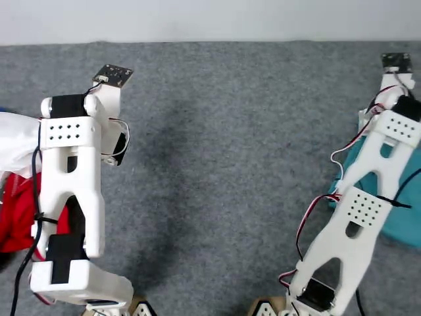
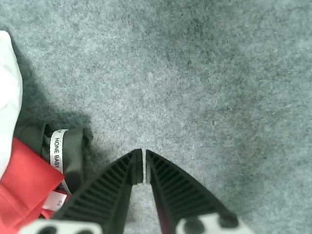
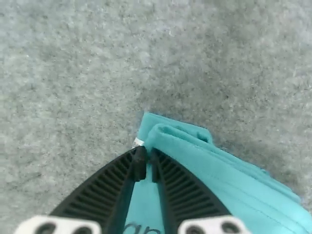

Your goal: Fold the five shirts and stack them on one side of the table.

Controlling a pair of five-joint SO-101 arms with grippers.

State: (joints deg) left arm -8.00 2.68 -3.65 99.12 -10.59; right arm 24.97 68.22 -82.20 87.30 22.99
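The left gripper (image 2: pixel 144 168) is pressed together, empty, over the grey table (image 2: pixel 219 73) near a red shirt (image 2: pixel 24 187). The right gripper (image 3: pixel 145 163) seems to pinch the folded edge of the teal shirt (image 3: pixel 204 161).

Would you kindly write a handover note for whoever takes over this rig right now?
Left gripper: shut, empty, over bare mat beside the heap.
Right gripper: shut, tips at the edge of the teal shirt; pinch unclear.
Things: white shirt, red shirt and a dark garment heaped at the left edge of the mat; teal shirt layered at the right edge.
Done: no stack yet.
Left: fold the heap, stack all on one side.
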